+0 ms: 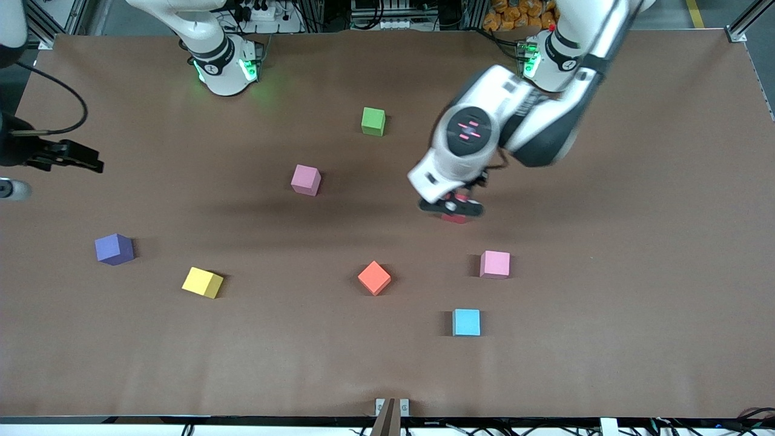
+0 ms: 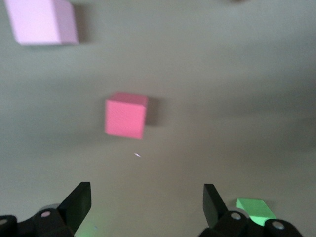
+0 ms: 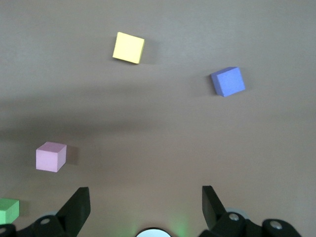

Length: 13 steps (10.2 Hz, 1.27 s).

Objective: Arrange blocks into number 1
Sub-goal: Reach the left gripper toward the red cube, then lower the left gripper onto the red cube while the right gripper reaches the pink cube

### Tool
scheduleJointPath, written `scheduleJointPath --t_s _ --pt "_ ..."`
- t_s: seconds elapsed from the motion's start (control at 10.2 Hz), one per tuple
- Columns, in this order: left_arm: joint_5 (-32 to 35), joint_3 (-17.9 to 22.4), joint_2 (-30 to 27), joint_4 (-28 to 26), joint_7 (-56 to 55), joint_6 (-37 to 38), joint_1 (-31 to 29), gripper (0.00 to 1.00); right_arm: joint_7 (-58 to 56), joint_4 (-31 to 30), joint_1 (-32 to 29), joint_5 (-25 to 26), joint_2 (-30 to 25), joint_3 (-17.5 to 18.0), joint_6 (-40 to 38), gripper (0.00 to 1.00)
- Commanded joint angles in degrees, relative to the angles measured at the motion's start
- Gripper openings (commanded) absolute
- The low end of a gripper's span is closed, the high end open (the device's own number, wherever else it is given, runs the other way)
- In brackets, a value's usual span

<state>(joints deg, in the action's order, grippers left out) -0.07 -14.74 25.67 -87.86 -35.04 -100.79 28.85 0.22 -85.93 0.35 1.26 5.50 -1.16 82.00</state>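
Light blue block [image 1: 466,322] lies nearest the front camera. Farther back, the left gripper [image 1: 453,207] hovers directly over the red block [image 1: 455,218], fingers [image 2: 79,202] spread wide, grasping nothing. The green block [image 1: 373,121] sits farther still. The right gripper [image 3: 145,210] waits aloft at the right arm's end, fingers spread.

On the brown desk [image 1: 605,303] lie a green block [image 1: 373,121], two pink blocks [image 1: 306,180] [image 1: 494,264], and purple [image 1: 114,249], yellow [image 1: 202,282], orange [image 1: 374,278], light blue [image 1: 466,322] and red [image 2: 125,115] blocks.
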Motion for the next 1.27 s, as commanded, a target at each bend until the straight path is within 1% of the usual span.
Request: scheduleJointPath --t_s 0.0,0.2,0.29,0.49,0.68,0.78,0.88,0.98,1.07,1.17 --pt "-2.6 0.6 -1.2 -3.6 -3.4 -3.3 2.3 1.0 0.5 0.4 0.7 0.3 0.5 0.3 -0.6 1.0" --pt "-3.4 0.5 -1.4 -5.9 -4.7 -3.7 4.2 1.0 0.6 -0.1 2.1 0.3 2.6 0.3 -1.1 1.0" --pt "-3.4 -0.3 -1.5 -7.5 -5.6 -4.8 4.3 1.0 0.7 0.0 2.1 0.1 3.0 0.4 -1.1 1.0" --pt "-3.5 -2.7 -1.7 -10.5 -7.4 -8.4 4.5 1.0 0.9 -0.5 4.1 -0.2 4.4 0.4 -0.9 1.0" --pt "-3.5 -3.7 -1.2 -11.6 -7.6 -9.7 5.2 1.0 1.5 -1.2 5.4 -3.3 6.0 0.4 1.0 1.0" --pt "-3.4 -3.6 -1.2 -12.4 -6.8 -9.7 4.8 1.0 2.4 -1.9 6.6 -3.9 6.4 0.4 2.7 1.0" --pt "-2.6 -3.5 -0.6 -12.5 -6.3 -9.9 4.1 1.0 4.9 -4.9 7.6 -4.6 6.0 0.5 5.2 1.0" --pt "-1.5 -3.1 0.7 -12.7 -2.9 -11.3 1.5 1.0 8.5 -6.6 8.7 -5.6 5.7 0.6 6.8 1.0" --pt "1.1 -3.2 2.4 -12.6 0.9 -12.5 -1.9 1.0 10.2 -7.8 9.1 -7.0 5.7 1.1 7.9 1.0" --pt "3.6 -3.2 3.4 -13.2 3.2 -13.4 -2.6 1.0 11.1 -10.9 9.4 -7.7 4.0 1.9 10.8 1.0"
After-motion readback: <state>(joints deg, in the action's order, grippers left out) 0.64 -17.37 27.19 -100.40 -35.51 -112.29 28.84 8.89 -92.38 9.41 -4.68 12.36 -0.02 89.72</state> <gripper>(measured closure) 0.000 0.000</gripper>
